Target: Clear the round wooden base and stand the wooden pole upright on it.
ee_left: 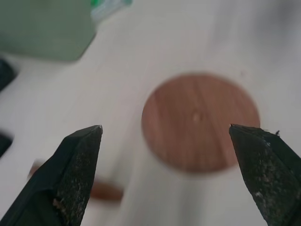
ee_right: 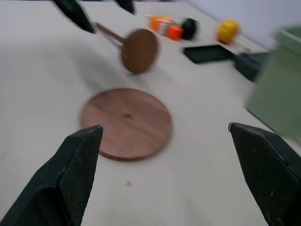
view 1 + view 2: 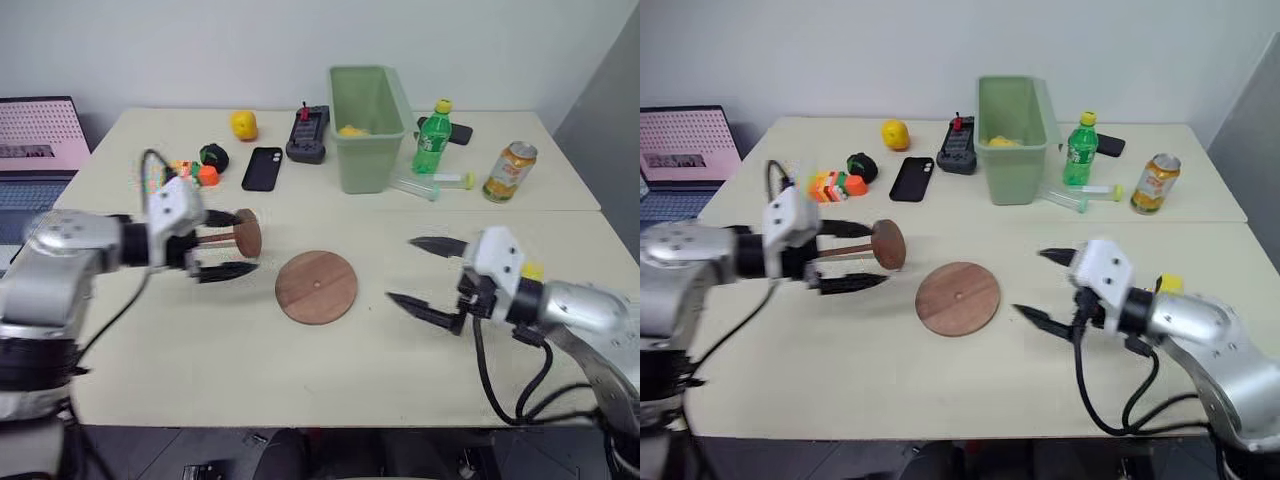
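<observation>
Bright, even room light, hardly a shadow anywhere.
Head views blurred at the moving grippers, soft shadows under the grippers; both wrist views smeared, round wooden base [image 1: 200, 122] fuzzy at its rim, green bin [image 2: 277, 80] a blur.

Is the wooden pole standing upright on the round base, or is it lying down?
Lying down. The wooden pole lies on the table beside the round wooden base, its end disc facing sideways. The base's top is bare.
</observation>
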`<act>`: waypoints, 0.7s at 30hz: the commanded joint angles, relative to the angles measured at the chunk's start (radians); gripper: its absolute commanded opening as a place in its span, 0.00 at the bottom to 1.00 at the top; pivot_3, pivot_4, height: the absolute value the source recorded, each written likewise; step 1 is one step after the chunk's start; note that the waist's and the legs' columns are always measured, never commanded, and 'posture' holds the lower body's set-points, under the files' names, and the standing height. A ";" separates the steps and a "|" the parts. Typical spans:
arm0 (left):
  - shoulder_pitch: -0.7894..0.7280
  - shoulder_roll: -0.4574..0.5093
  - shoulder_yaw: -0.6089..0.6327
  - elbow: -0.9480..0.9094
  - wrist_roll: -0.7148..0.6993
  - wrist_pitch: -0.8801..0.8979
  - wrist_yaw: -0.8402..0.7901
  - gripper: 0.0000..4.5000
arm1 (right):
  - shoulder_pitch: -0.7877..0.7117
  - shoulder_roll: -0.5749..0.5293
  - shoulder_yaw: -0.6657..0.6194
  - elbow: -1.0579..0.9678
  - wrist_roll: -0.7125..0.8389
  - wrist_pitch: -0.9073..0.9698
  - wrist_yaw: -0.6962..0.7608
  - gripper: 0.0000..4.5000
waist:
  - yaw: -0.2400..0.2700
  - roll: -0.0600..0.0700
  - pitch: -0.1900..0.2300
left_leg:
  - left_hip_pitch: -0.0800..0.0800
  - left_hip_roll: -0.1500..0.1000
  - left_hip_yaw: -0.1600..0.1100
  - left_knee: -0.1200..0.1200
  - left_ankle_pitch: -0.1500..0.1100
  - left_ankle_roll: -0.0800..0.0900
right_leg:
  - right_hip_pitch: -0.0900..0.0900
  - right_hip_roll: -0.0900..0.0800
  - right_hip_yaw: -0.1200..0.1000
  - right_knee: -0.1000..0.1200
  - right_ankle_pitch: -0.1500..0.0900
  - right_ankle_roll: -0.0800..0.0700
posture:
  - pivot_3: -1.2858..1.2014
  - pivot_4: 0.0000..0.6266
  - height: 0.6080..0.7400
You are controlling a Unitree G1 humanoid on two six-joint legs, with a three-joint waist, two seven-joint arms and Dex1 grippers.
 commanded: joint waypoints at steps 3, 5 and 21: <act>-0.054 0.076 -0.042 0.201 0.109 -0.160 -0.036 1.00 | -0.122 0.054 0.144 0.103 -0.026 -0.044 0.038 0.99 | 0.023 0.000 0.000 | -0.002 -0.002 0.000 0.001 0.000 0.000 | 0.000 -0.002 -0.001 -0.001 0.000 0.000 | 0.52 0.24 1.00; -0.107 0.073 -0.092 0.275 0.163 -0.200 -0.042 1.00 | -0.136 0.070 0.174 0.121 -0.044 -0.055 0.032 0.99 | 0.027 -0.001 0.000 | -0.003 -0.003 0.000 0.001 0.000 0.000 | -0.001 -0.003 -0.001 -0.001 0.000 0.000 | 0.52 0.24 1.00; -0.687 -0.187 -0.480 0.943 0.580 -0.530 -0.060 1.00 | -0.087 0.120 0.180 0.014 -0.009 0.042 -0.086 0.99 | -0.001 -0.003 0.002 | -0.004 -0.011 -0.002 0.001 0.000 0.000 | -0.004 -0.002 -0.001 0.001 0.000 0.000 | 0.52 0.24 1.00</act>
